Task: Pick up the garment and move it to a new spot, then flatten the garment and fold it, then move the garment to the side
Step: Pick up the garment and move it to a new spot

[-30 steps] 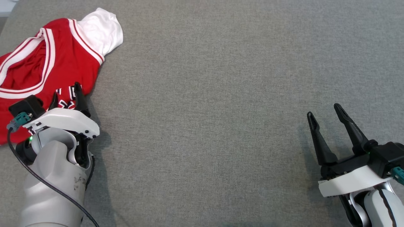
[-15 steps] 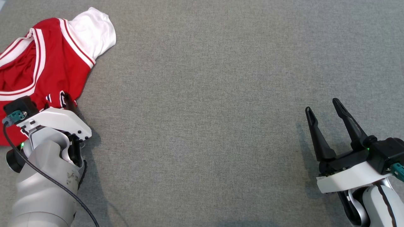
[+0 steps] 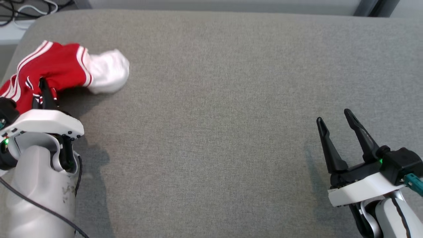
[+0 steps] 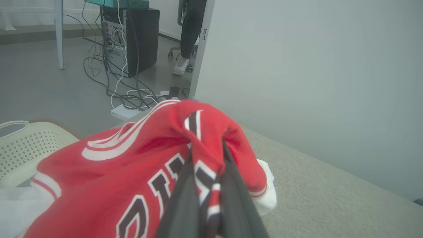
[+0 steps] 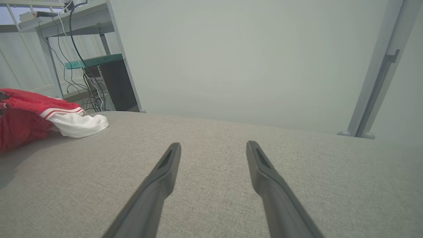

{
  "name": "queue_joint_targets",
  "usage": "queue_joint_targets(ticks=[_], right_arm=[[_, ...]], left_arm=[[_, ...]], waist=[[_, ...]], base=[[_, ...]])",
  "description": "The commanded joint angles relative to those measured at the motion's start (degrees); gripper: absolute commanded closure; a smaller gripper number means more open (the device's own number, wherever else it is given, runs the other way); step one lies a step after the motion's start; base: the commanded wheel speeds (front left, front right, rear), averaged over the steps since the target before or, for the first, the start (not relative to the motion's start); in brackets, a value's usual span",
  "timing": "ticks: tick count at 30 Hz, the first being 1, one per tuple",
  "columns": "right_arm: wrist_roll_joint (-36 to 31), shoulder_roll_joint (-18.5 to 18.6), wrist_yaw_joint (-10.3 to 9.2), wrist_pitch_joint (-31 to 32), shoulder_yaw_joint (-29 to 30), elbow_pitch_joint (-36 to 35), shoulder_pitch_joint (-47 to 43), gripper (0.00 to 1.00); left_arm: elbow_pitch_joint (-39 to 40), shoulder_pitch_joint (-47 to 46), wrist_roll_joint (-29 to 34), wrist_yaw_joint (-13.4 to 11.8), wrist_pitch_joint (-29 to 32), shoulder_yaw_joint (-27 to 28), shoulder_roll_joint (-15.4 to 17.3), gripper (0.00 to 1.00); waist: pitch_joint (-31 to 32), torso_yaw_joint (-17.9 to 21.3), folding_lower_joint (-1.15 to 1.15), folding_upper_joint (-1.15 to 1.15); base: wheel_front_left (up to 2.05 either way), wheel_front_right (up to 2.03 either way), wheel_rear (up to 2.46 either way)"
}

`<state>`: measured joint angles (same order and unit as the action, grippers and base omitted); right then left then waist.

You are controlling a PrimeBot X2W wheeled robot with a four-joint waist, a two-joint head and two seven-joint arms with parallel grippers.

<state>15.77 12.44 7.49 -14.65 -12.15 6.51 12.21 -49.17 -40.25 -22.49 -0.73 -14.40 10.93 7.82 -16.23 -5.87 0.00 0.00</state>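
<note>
- So where is the garment (image 3: 62,64) sitting?
- At the far left corner of the grey padded table (image 3: 214,99), bunched into a red heap with white stripes. Its white sleeve (image 3: 107,74) rests on the surface, on the side toward the middle.
- And the left gripper (image 4: 207,148)?
- Pressed together on a fold of the red fabric, right on the dark lettering (image 4: 158,185). In the left wrist view the cloth puckers up around its two fingers (image 4: 185,198).
- Is the right gripper (image 3: 333,116) on it too?
- No, it hangs over bare grey cloth near the right edge, well apart from the garment, fingers spread wide.
- What's behind the table?
- A computer tower (image 4: 132,36) with loose cables (image 4: 129,96) on the floor, and a person's shoe (image 4: 181,67) beside a pale post (image 4: 201,49)
</note>
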Motion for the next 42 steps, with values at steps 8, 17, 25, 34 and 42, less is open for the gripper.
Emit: queue_joint_targets(ticks=[8,17,25,34,42], right_arm=[[0.87,-1.83,0.0,-0.35,-1.37,-0.14,-3.56,0.0],[0.92,-3.06,0.0,-0.35,0.0,-0.16,-6.54,0.0],[0.66,-3.63,0.0,-0.35,0.71,-0.57,-7.6,0.0],[0.58,-4.0,0.0,-0.35,0.97,-0.76,-7.57,0.0],[0.59,-4.45,0.0,-0.35,0.71,-0.62,-7.16,0.0]], left_arm=[[16.53,6.85,7.05,2.33,-0.59,3.76,-1.37,1.0],[23.28,9.71,9.35,5.32,-0.6,-0.3,-4.25,1.0],[22.9,9.37,7.27,5.42,-0.6,-9.62,-4.9,1.0],[21.75,7.36,-0.62,2.41,-0.6,-23.41,-4.93,1.0],[17.71,6.92,-4.63,-0.36,-0.53,-33.49,-4.93,1.0]], waist=[[7.92,2.37,0.0,0.0],[13.2,6.44,0.0,0.0],[14.5,11.14,0.0,0.0],[14.3,17.17,0.0,0.0],[13.71,21.17,0.0,0.0]], base=[[0.0,0.0,0.0],[0.0,0.0,0.0],[0.0,0.0,0.0],[0.0,0.0,0.0],[0.0,0.0,0.0]])
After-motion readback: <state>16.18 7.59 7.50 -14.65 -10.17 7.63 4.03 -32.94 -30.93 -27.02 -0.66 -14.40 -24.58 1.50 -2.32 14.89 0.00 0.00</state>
